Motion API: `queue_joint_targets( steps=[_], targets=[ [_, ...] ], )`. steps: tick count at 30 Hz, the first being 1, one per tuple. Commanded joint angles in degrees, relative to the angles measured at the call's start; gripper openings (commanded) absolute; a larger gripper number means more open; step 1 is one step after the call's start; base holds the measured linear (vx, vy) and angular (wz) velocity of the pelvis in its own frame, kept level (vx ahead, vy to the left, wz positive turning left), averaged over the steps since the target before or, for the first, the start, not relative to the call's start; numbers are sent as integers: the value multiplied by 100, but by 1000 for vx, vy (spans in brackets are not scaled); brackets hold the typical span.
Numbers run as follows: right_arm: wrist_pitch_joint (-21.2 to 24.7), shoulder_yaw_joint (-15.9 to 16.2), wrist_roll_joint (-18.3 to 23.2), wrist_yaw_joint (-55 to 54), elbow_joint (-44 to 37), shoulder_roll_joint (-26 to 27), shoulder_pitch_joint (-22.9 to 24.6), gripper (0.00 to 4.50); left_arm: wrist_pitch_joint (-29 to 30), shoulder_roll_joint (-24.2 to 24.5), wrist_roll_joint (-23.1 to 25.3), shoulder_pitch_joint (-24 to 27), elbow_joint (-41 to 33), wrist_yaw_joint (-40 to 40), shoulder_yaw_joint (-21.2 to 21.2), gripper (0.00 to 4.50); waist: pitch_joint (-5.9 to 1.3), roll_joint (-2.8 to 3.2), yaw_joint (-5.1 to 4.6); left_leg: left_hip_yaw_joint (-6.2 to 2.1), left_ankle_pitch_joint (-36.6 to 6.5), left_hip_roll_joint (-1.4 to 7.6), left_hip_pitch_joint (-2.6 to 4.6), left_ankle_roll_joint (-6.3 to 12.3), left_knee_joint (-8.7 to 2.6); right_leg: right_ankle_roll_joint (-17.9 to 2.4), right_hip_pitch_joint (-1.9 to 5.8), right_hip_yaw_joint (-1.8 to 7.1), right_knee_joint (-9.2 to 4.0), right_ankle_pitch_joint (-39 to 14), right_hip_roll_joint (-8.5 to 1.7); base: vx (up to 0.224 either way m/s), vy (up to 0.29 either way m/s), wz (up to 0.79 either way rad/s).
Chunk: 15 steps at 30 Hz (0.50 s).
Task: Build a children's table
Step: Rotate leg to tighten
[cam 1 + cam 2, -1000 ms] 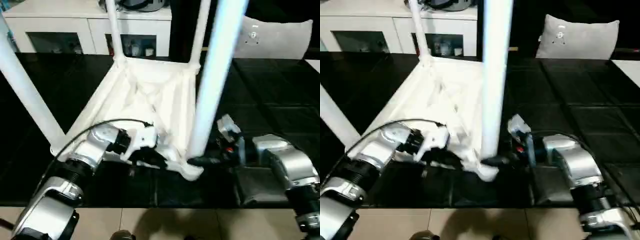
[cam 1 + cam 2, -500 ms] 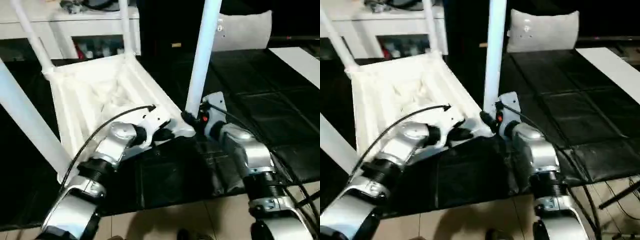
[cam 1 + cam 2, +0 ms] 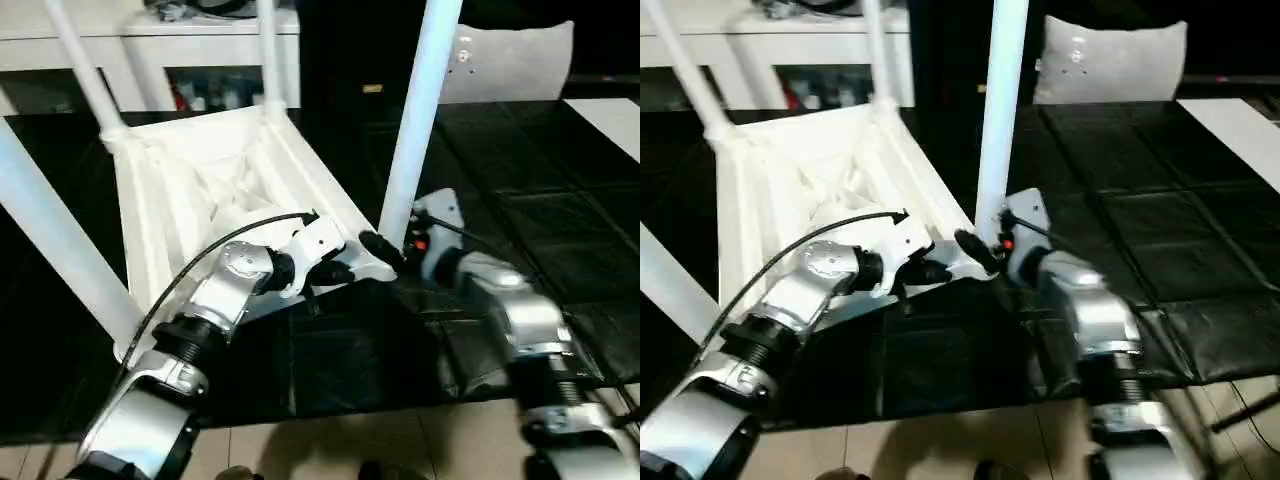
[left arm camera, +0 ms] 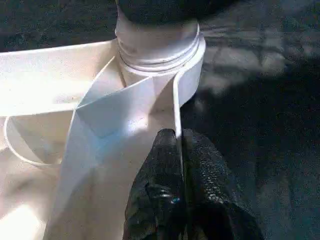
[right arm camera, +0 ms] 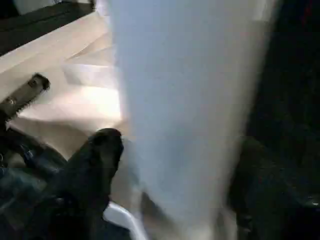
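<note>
The white children's table (image 3: 200, 180) lies upside down on the black work table, ribbed underside up, with its legs pointing upward. My left gripper (image 3: 345, 270) is at the near corner, shut on the thin rim wall (image 4: 175, 100) of the top, just beside the corner socket (image 4: 160, 55). My right gripper (image 3: 390, 248) straddles the base of the near right leg (image 3: 415, 130). It is open, with one black finger (image 5: 100, 160) on each side of the leg (image 5: 190, 100). Another leg (image 3: 60, 240) rises at the near left.
The black-covered work table (image 3: 520, 170) extends to the right and rear. At the back stand a white cabinet (image 3: 150, 30) and a grey pillow (image 3: 510, 60). A white sheet (image 3: 610, 115) lies at the far right. The table's near edge meets tiled floor (image 3: 330, 440).
The camera has shifted and tilted. My right gripper's fingers have spread apart around the leg base, and the right forearm has swung inward. The left gripper keeps its hold on the rim.
</note>
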Motion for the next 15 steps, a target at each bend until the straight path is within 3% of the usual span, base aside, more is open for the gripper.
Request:
queue_joint_targets(
  steps=[1,7,14,15],
  targets=[
    [-230,116,103,821,-185,-386,132,404,-438,151,-188,-120,-131,-525,-15,0,-483,20,45,72,-1168,45,62,537,-343,-601,496,235,-425,-2318,-274,0,0,0],
    [-213,370,258,2062,-330,-1145,291,442,-993,471,-241,-80,-40,-1386,-248,0,-485,9,155,72,-1188,66,77,544,-344,-569,482,227,-433,-2414,-272,0,0,0],
    [-203,646,410,3084,-388,-1525,218,442,-1492,680,-353,-80,-44,-2355,-469,0,-477,38,300,83,-1332,129,151,435,-362,-701,450,224,-422,-2460,-294,0,0,0],
    [-213,686,422,3185,-375,-1544,203,417,-1512,693,-370,-83,-62,-2456,-496,0,-482,37,313,78,-1327,133,141,430,-365,-720,464,221,-406,-2416,-295,0,0,0]
  ],
)
